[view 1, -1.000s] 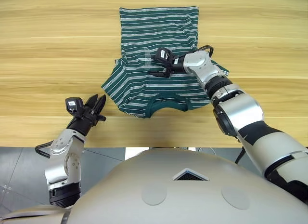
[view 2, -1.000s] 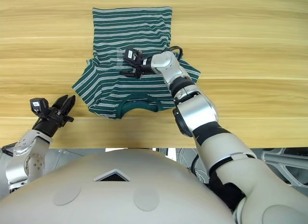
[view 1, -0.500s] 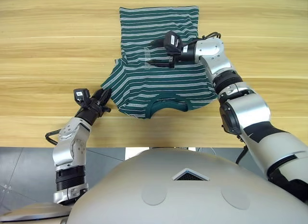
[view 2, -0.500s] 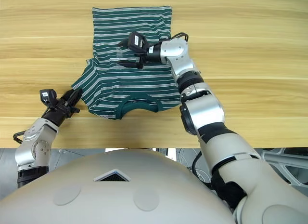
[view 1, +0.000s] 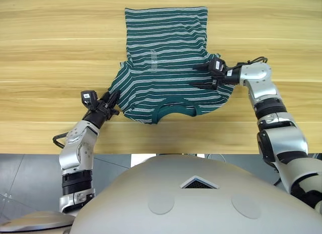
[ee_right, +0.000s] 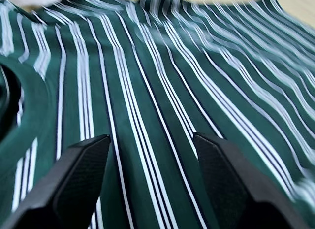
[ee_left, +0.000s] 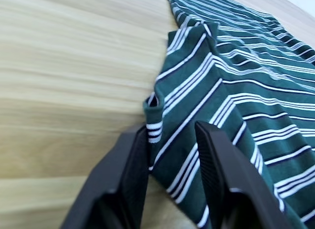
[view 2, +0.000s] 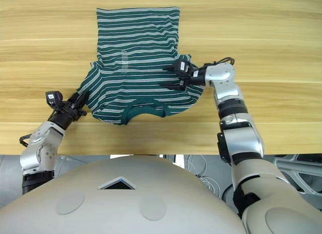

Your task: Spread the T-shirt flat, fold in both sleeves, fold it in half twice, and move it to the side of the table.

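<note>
Pale wooden bench (view 1: pixel 50 53) planks run left to right under a green, white-striped T-shirt (view 1: pixel 166 48), which lies near the middle with its long axis running near to far. The collar (view 1: pixel 175 109) points to the near side and the straight hem (view 1: pixel 166 9) to the far side. The collar sits close to the bench's near edge, while broad wood reaches out to the left, right and far side of the cloth. The left sleeve (view 1: pixel 116 85) fans out toward the near left, and the right sleeve (view 1: pixel 224 90) lies rumpled at the right. The left gripper (ee_left: pixel 172 133) sits low at the left sleeve's tip, forearm angled up from the near edge, its jaws narrowly apart with the sleeve's edge between them. The right gripper (view 1: pixel 193 76) reaches in from the right over the right shoulder area, jaws spread wide just above the stripes.
</note>
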You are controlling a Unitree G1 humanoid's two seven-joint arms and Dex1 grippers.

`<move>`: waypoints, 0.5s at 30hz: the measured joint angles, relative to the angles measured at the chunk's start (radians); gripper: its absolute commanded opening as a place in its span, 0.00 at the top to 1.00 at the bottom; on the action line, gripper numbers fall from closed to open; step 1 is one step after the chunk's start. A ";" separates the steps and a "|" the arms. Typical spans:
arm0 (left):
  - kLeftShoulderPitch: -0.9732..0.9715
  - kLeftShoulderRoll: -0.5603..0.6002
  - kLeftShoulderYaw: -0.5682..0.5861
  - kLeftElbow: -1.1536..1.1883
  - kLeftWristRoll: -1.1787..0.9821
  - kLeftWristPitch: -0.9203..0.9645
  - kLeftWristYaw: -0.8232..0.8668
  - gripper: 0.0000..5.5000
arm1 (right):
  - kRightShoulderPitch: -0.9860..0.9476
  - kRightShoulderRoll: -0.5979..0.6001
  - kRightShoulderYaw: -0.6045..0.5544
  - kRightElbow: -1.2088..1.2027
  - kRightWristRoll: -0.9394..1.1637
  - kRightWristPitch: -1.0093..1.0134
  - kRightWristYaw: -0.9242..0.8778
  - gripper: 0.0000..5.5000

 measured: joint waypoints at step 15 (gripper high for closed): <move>-0.035 -0.012 0.023 0.044 -0.025 -0.001 0.000 1.00 | 0.022 -0.047 0.050 0.086 0.001 -0.074 0.014 0.42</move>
